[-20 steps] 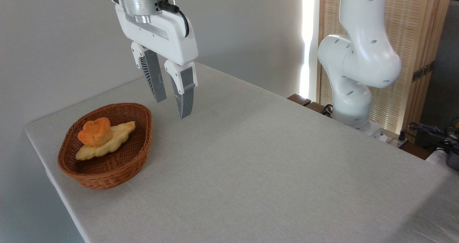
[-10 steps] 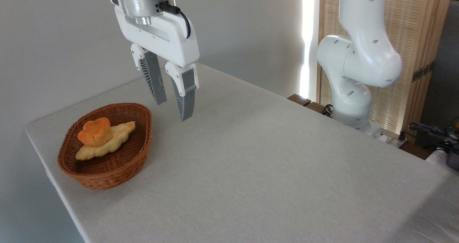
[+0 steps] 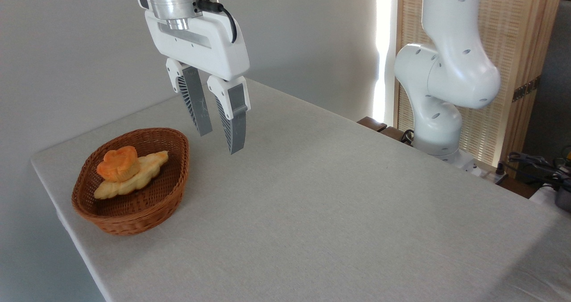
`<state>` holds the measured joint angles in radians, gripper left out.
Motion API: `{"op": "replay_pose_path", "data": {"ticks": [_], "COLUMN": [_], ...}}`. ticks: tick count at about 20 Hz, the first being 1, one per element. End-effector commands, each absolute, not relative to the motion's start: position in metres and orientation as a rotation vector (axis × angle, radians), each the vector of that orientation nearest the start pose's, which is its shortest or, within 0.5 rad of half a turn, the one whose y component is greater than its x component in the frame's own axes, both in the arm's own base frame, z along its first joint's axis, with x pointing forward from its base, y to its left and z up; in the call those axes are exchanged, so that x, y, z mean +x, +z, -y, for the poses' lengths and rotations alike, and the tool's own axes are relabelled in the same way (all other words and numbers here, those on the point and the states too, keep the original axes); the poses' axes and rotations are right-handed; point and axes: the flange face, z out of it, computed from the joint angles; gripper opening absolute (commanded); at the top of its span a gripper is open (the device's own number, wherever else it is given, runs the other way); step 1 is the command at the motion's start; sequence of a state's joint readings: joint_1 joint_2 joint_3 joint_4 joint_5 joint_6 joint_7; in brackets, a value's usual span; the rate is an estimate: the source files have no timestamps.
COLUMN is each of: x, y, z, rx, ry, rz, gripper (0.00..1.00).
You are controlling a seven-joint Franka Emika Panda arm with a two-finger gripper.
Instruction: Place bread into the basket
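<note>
The bread (image 3: 118,163), a small bright-orange bun with a twisted top, lies inside the brown wicker basket (image 3: 149,201) at the table's left end. It rests on top of a longer pale-yellow braided loaf (image 3: 142,177). My gripper (image 3: 221,142) hangs above the table to the right of the basket's far rim. Its two grey fingers point down and stand apart, with nothing between them.
The arm's white base (image 3: 439,128) stands past the table's far right edge, in front of a wooden slatted screen (image 3: 513,47). Cables and dark gear (image 3: 542,168) lie at the right. The basket sits close to the table's left edge.
The gripper has barely moved. The bread and the basket have not moved.
</note>
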<state>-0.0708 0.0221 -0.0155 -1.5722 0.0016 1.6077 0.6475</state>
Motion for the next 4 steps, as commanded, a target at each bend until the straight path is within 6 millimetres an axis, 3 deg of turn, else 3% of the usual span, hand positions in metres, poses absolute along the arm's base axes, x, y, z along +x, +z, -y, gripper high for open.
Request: {"op": "replay_pose_path", "data": {"ticks": [1, 4], "x": [0.5644, 0.5646], "y": [0.6182, 0.6184], "z": [0.0464, 0.0457], "rx": [-2.912, -2.92], "ry": [-0.007, -0.013], "rz": [-1.147, -1.15], "gripper": [1.0, 1.0]}}
